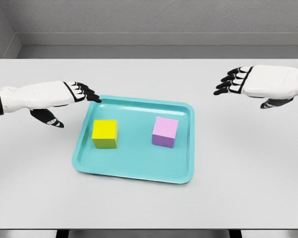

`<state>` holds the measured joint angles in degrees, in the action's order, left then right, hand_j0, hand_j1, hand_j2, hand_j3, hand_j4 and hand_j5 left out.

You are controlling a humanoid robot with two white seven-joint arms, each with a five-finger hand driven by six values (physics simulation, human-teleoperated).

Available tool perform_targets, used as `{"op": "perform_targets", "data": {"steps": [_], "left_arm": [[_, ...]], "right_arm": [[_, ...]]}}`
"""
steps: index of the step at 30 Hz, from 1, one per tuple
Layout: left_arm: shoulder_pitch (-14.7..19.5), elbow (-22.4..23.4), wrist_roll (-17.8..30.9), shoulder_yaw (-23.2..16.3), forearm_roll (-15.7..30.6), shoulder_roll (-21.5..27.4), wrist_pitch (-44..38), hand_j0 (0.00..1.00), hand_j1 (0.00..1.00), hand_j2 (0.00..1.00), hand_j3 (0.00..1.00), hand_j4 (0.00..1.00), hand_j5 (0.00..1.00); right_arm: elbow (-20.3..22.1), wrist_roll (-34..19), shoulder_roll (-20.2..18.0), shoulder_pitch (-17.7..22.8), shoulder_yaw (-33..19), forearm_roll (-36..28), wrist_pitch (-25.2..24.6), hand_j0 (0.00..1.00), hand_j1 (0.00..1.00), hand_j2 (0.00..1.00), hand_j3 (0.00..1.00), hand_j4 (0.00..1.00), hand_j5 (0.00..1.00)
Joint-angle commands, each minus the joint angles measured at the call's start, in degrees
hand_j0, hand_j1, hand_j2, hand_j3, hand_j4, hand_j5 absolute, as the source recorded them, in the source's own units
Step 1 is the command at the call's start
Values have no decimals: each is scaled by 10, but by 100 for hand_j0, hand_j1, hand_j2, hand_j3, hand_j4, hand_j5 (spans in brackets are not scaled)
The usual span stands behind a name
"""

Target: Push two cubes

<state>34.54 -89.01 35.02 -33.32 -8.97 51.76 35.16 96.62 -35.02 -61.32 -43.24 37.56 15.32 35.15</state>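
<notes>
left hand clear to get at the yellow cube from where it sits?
Probably yes. The left hand hovers open at the teal tray's far-left corner, fingertips pointing toward the tray. The yellow cube sits just inside that side, with nothing between them; the pink cube stands apart to its right.

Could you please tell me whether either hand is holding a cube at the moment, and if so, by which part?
Nothing is held. The left hand and right hand are open, apart from the yellow cube and pink cube.

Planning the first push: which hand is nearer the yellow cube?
Left. The left hand hovers just up-left of the yellow cube; the right hand is far across, beyond the tray.
</notes>
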Motion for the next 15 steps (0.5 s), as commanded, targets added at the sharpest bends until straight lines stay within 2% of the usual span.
{"op": "perform_targets", "data": {"steps": [1, 4, 6, 7, 8, 9, 10, 11, 12, 13, 14, 15], "left_arm": [[0, 1, 0, -1, 3, 1, -2, 100, 100, 100, 100, 100, 100], [2, 2, 0, 0, 3, 1, -2, 100, 100, 100, 100, 100, 100], [4, 1, 0, -2, 2, 4, -2, 100, 100, 100, 100, 100, 100], [7, 2, 0, -3, 2, 11, -2, 100, 100, 100, 100, 100, 100], [9, 24, 0, -16, -4, 11, -2, 95, 95, 95, 95, 95, 95], [20, 61, 0, -41, -11, 1, -2, 88, 88, 88, 88, 88, 88], [36, 60, 0, -65, -25, 0, -2, 67, 67, 67, 67, 67, 67], [42, 59, 0, -69, -30, 5, -2, 57, 57, 57, 57, 57, 57], [42, 51, 0, -79, -30, 4, -2, 57, 57, 57, 57, 57, 57], [42, 46, 0, -84, -30, 2, -2, 56, 56, 56, 56, 56, 56], [47, 24, 0, -99, -30, 5, -2, 48, 48, 48, 48, 48, 48], [50, 1, 0, -120, -30, 8, -2, 34, 34, 34, 34, 34, 34]], "right_arm": [[1, 0, 1, -1, 1, -2, -2, 100, 100, 100, 100, 100, 100], [1, 0, 1, -2, 1, -4, -2, 100, 100, 100, 100, 100, 100], [1, 0, 1, -4, 19, -3, -2, 100, 100, 100, 100, 100, 100], [1, 0, 0, -9, 20, 3, -2, 97, 97, 97, 97, 97, 97], [1, 0, 0, -8, 22, 4, -2, 58, 58, 58, 58, 58, 58], [1, 0, 0, -6, 43, 4, -2, 39, 39, 39, 39, 39, 39], [2, 0, 1, -9, 84, 5, -2, 26, 26, 26, 26, 26, 26], [3, 0, 16, -9, 106, 5, -2, 10, 10, 10, 10, 10, 10], [3, 0, 23, -9, 114, 6, -2, 5, 5, 5, 5, 5, 5], [3, 0, 24, -9, 117, 7, -2, 5, 5, 5, 5, 5, 5], [1, 0, 26, -9, 122, 9, -2, 5, 5, 5, 5, 5, 5], [1, 0, 30, -9, 123, 9, -2, 5, 5, 5, 5, 5, 5]]}}
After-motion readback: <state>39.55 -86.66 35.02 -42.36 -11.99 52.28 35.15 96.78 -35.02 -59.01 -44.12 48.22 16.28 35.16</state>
